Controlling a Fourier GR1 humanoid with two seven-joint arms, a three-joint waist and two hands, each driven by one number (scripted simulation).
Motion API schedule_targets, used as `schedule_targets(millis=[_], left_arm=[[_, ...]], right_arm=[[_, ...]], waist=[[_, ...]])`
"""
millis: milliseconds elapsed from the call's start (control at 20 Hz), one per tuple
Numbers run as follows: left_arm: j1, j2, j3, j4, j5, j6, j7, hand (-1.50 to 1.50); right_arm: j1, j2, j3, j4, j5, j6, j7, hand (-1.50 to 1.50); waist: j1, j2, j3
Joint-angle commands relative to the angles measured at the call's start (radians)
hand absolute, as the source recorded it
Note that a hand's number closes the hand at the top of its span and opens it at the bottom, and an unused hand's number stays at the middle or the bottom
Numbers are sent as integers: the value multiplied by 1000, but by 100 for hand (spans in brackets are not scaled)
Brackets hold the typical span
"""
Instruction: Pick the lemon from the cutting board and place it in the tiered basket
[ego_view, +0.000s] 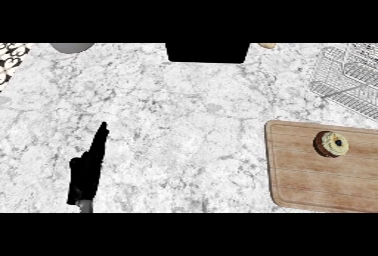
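Lemon: you'll find it on the wooden cutting board, near the top edge; small, round, brown-rimmed with a pale face and dark centre.
Handling: likely light, firm, prone to roll; take it across its sides.
Left hand: fingers straight, holding nothing, resting at the lower left.
Right hand: not visible.
Tiered basket: thin wire mesh, beyond the board.
Counter: speckled grey stone.

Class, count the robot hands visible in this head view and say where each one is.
1. The left hand shows at lower left over the counter, fingers straight. The right hand is out of view.
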Motion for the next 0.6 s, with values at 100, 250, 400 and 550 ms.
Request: schedule_targets(millis=[100, 250, 400, 550], left_arm=[[-17, -29, -13, 44, -18, 24, 17, 0], [9, -22, 2, 44, -7, 20, 14, 0], [51, -15, 4, 11, -1, 15, 4, 0], [65, 21, 29, -15, 27, -20, 9, 0]], right_arm=[[79, -114, -80, 15, -55, -110, 30, -150], [157, -245, -136, 52, -101, 7, 33, -150], [262, -316, -186, 89, -141, 74, 8, -150], [344, -370, -215, 114, -169, 175, -9, -150]], waist=[[-23, 0, -3], [-35, 2, 0], [-44, -2, 2], [-48, -5, 3]])
